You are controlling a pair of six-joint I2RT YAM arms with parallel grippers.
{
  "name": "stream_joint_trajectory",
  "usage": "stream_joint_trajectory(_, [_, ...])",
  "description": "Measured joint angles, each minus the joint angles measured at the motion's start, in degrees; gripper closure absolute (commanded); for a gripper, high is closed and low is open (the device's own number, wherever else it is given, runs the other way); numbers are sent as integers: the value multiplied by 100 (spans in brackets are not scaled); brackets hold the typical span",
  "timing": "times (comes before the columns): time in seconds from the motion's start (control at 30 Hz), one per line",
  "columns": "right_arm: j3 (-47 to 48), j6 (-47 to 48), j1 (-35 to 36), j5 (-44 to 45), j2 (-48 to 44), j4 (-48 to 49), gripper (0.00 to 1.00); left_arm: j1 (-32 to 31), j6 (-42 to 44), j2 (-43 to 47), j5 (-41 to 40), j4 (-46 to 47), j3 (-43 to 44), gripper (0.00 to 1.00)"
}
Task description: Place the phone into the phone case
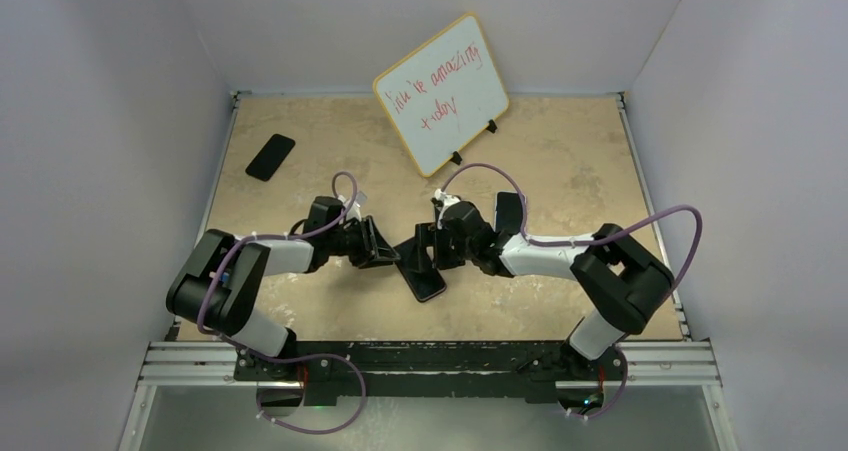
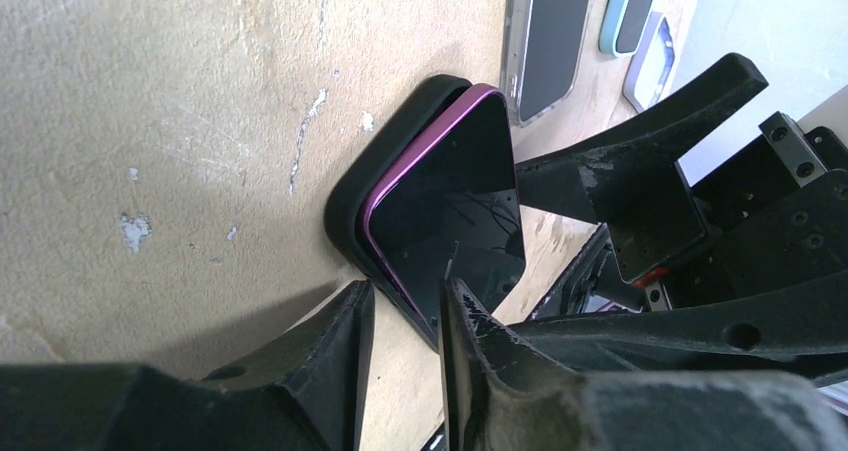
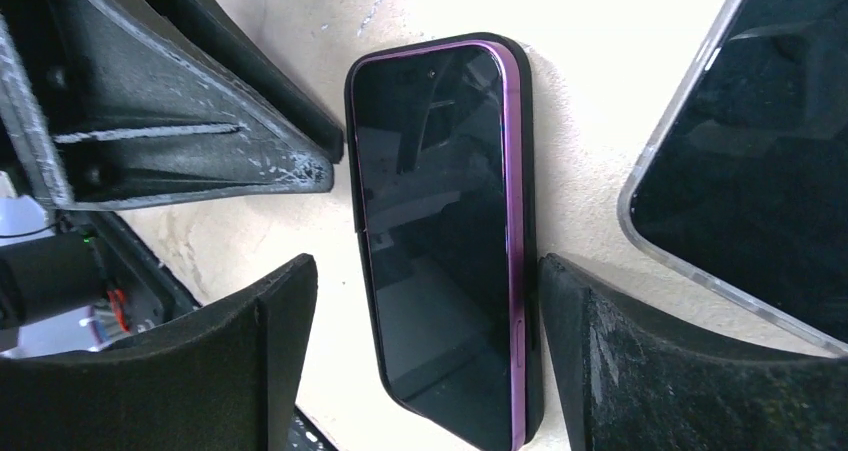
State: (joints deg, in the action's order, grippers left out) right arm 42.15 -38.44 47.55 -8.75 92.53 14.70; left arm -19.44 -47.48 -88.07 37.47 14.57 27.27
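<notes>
The phone (image 3: 440,241), dark screen up with a purple rim, lies in the black phone case (image 3: 534,221) on the table. Its right long side stands proud of the case wall. My right gripper (image 3: 428,266) is open and straddles both across their width: the right finger touches the case edge, the left finger is apart. My left gripper (image 2: 408,296) is low at the opposite side, fingers a narrow gap apart over a corner of the phone (image 2: 450,211) and case (image 2: 350,196), gripping nothing. In the top view the two grippers (image 1: 385,251) (image 1: 435,256) meet over the phone (image 1: 425,276).
A second phone in a clear case (image 3: 740,151) lies close beside my right finger. More cased phones (image 2: 550,41) show beyond it. A black phone (image 1: 270,157) lies far left. A whiteboard (image 1: 441,93) stands at the back.
</notes>
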Motion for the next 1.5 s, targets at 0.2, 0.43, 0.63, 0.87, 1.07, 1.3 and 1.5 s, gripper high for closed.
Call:
stream_joint_trajectory(0.2, [-2,-404,-28,-323,105,262,20,-9,-61,0,2,205,-184,77])
stream_joint_trajectory(0.43, [-319,-1139,-179,-669,280,1252,22,28,-153,44,-22,304,-304,81])
stream_joint_trajectory(0.63, [-623,-1829,-173,-940,579,2470,26,28,-151,260,-83,238,-457,78])
stream_joint_trajectory(0.87, [-789,-2203,-107,-1193,568,3314,37,24,-120,343,-46,-15,-459,78])
stream_joint_trajectory(1.07, [-876,-2234,-127,-1196,566,3397,50,9,-96,369,-26,-116,-457,77])
stream_joint_trajectory(1.3, [-876,-2116,-129,-1163,439,3143,91,-9,-70,448,-28,-291,-457,72])
stream_joint_trajectory(1.5, [-859,-1755,-177,-970,260,2551,96,-15,11,472,-24,-391,-457,71])
